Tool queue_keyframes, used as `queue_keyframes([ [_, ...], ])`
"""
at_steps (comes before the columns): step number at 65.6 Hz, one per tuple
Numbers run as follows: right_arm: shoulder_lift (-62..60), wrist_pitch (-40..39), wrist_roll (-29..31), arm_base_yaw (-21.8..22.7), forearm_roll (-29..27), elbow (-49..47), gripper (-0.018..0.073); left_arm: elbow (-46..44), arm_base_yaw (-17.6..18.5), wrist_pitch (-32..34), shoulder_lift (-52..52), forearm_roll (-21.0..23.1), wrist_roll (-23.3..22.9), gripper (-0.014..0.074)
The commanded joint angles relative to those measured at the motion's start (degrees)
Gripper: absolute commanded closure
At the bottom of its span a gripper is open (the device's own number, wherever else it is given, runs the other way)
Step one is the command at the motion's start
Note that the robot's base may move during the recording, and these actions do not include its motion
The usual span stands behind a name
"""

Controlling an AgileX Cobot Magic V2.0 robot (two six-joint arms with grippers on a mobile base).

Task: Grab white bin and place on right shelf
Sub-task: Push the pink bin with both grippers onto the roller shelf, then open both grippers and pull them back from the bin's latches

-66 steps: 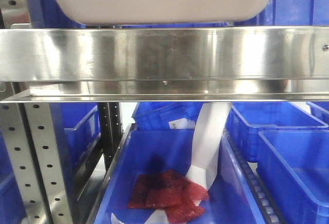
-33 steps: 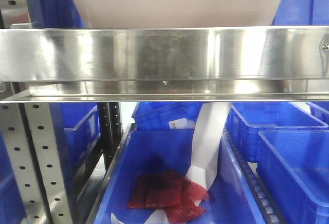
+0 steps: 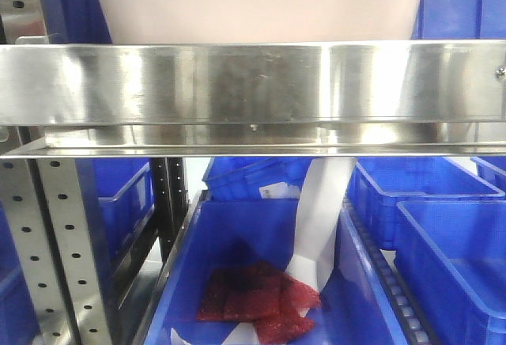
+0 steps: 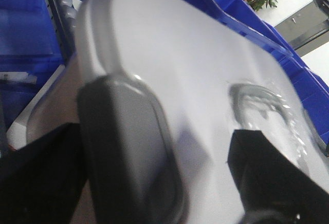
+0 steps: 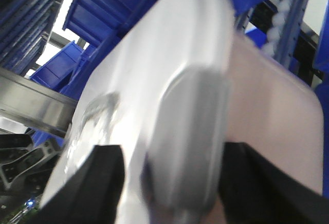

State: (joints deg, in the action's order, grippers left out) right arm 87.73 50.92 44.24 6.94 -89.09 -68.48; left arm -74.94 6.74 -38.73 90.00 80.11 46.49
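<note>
The white bin (image 3: pixel 253 5) fills the top of the front view, its lower part hidden behind the right shelf's shiny front rail (image 3: pixel 253 84). In the left wrist view my left gripper (image 4: pixel 159 178) is shut on the bin's end, its black fingers (image 4: pixel 272 178) either side of the grey latch (image 4: pixel 128 147) on the glossy lid (image 4: pixel 195 70). In the right wrist view my right gripper (image 5: pixel 172 183) is shut on the other end, its fingers (image 5: pixel 97 183) straddling the grey latch (image 5: pixel 190 147). The pinkish side (image 5: pixel 272 106) shows there.
Perforated steel uprights (image 3: pixel 63 242) stand at lower left. Below the rail is a blue crate (image 3: pixel 237 242) holding red packets (image 3: pixel 257 301) and a white paper strip (image 3: pixel 320 218). More blue crates (image 3: pixel 451 242) stand to the right and behind the bin.
The bin has come down: its rounded bottom edge showed above the rail before and is now hidden behind it.
</note>
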Motion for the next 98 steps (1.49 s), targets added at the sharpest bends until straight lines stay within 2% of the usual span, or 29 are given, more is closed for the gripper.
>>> queue_keyframes([
  [1,-1.9,2.4,0.9,-0.3,-4.3,-1.9,-0.0008,-2.0,0.5,-0.3,-2.2,3.7,0.6,0.0153],
  [11,-1.9,0.9,0.9,0.7,-4.3,-2.0,-0.0013,-2.0,-0.2,0.3,-2.2,3.2,0.6,0.0153],
  [29,-1.9,2.5,0.9,6.2,-4.3,-2.0,-0.0012,-2.0,-4.0,-1.7,-2.2,3.2,0.6,0.0154],
  [54,-1.9,2.5,0.9,6.3,-4.3,-2.0,-0.0006,-2.0,-4.1,-3.1,-2.2,3.1,0.6,0.0159],
  [57,-1.9,2.3,0.9,6.3,-4.3,-2.0,0.0005,-2.0,-4.1,-3.5,-2.2,3.1,0.6,0.0193],
  [61,-1.9,2.3,0.9,6.3,-4.3,-2.0,0.0087,-2.0,-4.1,-3.5,-2.2,3.1,0.6,0.0279],
  [69,-1.9,2.1,0.9,6.3,-4.3,-2.0,0.0424,-2.0,-4.1,-3.5,-2.1,3.1,0.6,0.0536],
  [73,-1.9,1.6,0.9,6.3,-4.3,-2.0,0.0544,-2.0,-4.1,-3.5,-1.9,3.1,0.6,0.0680],
  [75,-1.9,1.4,0.9,6.3,-4.3,-2.0,0.0528,-2.0,-4.1,-3.5,-1.9,3.2,0.6,0.0729],
  [78,-1.9,1.1,0.9,6.3,-4.3,-2.0,0.0529,-2.0,-4.1,-3.2,-1.8,3.6,0.6,0.0708],
  [90,-2.3,-0.9,0.9,6.3,-4.4,-2.0,0.0529,-2.0,-4.0,-2.2,-2.4,3.6,0.5,0.0713],
  [94,-3.7,-1.1,0.8,5.9,-4.4,-2.0,0.0527,-2.0,-3.6,0.4,-4.0,3.6,-0.3,0.0713],
  [98,-6.1,-3.5,0.7,4.7,-4.4,-2.0,0.0528,-2.0,-2.5,6.4,-6.3,3.3,-1.5,0.0713],
])
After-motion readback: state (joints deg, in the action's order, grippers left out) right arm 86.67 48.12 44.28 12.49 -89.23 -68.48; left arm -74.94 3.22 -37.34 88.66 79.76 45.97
